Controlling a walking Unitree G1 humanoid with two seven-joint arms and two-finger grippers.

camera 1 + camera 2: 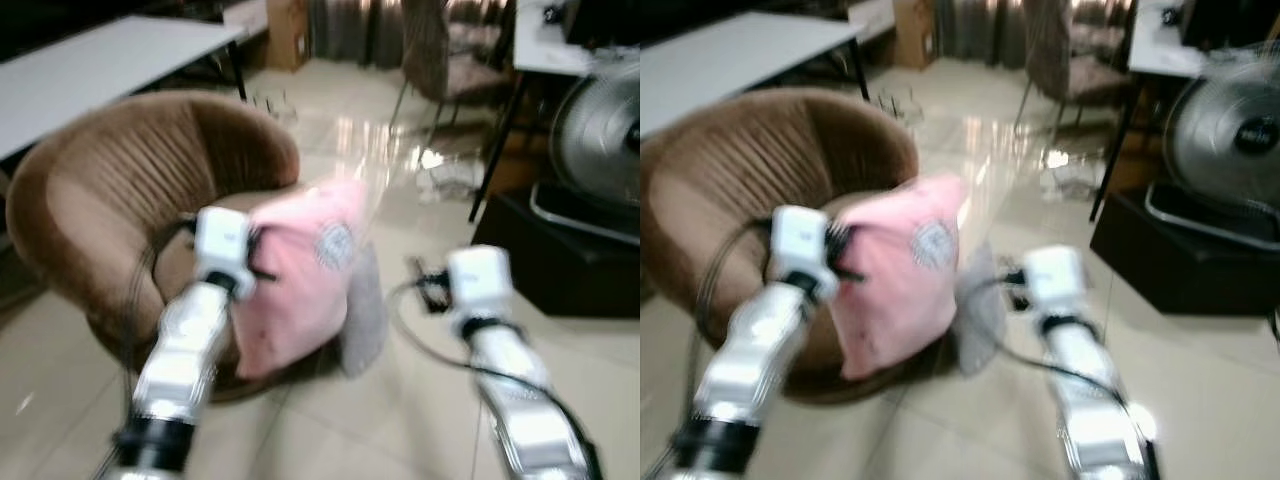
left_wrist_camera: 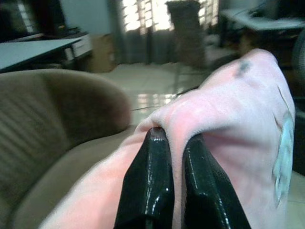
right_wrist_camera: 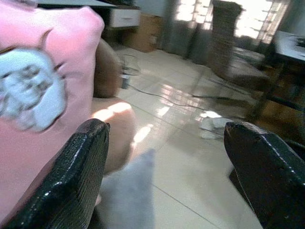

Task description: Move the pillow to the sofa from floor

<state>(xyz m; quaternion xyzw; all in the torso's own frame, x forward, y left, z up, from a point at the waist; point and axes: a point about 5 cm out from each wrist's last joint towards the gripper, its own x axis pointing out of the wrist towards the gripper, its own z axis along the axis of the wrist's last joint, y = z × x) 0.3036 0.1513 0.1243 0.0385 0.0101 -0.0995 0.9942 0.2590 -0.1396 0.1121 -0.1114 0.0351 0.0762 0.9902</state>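
A pink pillow (image 1: 300, 270) with a pale round patch hangs off the floor in front of the brown round sofa (image 1: 110, 190). My left gripper (image 2: 174, 143) is shut on a fold of its edge, with pink fabric pinched between the black fingers (image 2: 152, 176). The pillow's lower end sits at the sofa's front rim. My right gripper (image 3: 167, 157) is open, to the right of the pillow, with nothing between its fingers (image 3: 78, 176). The pillow (image 3: 38, 95) fills the side of that view. The right arm (image 1: 480, 290) reaches forward over the tiles.
A grey cushion (image 1: 365, 310) leans on the floor behind the pillow. A white table (image 1: 90, 65) stands behind the sofa. At the right are a fan (image 1: 600, 130), a black cabinet (image 1: 560, 260) and a desk leg (image 1: 495, 150). A wicker chair (image 1: 445, 50) is farther back.
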